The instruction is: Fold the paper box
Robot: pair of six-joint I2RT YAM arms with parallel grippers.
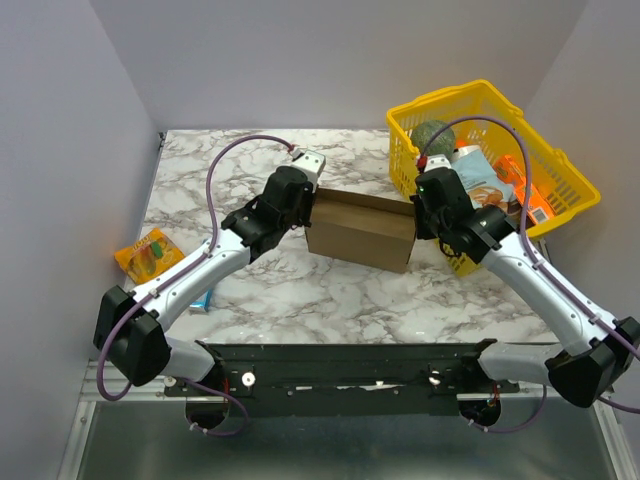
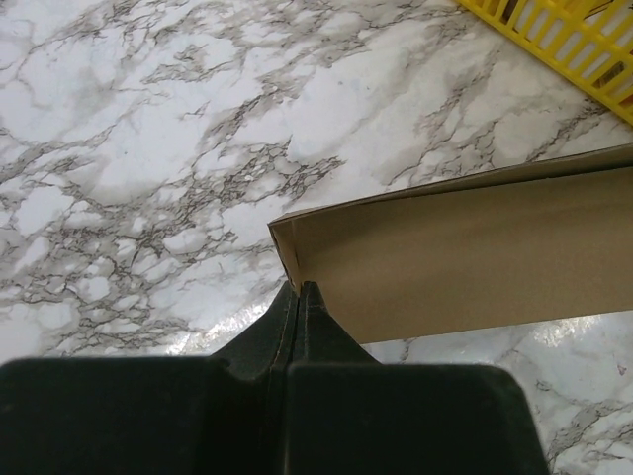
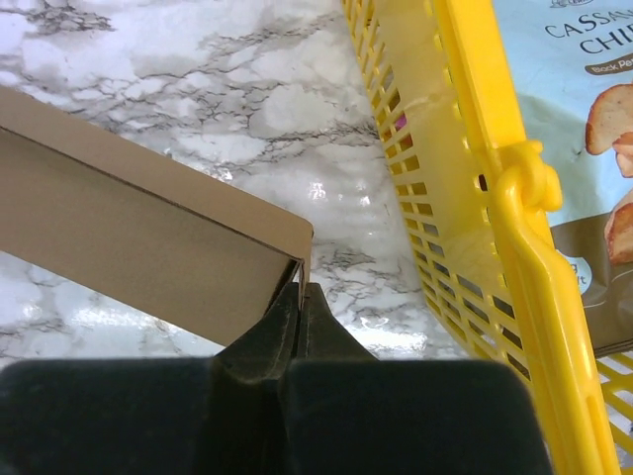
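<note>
both arms reach inward, elbows out. left gripper [image 2: 300, 289] jaws pinch shut on the left end of the plain brown cardboard paper box [image 1: 360, 235]; right gripper [image 3: 300, 287] jaws pinch its right end. beneath the box, white marble-patterned table [image 1: 300, 290]; behind it, pale grey walls [image 1: 300, 60].

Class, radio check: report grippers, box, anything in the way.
Left gripper: jaws shut on box end. Right gripper: same, other end. Basket beside right gripper.

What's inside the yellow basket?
A bag of chips, a round green thing and an orange packet lie in the yellow basket. What is under them, at the bottom, is covered.
</note>
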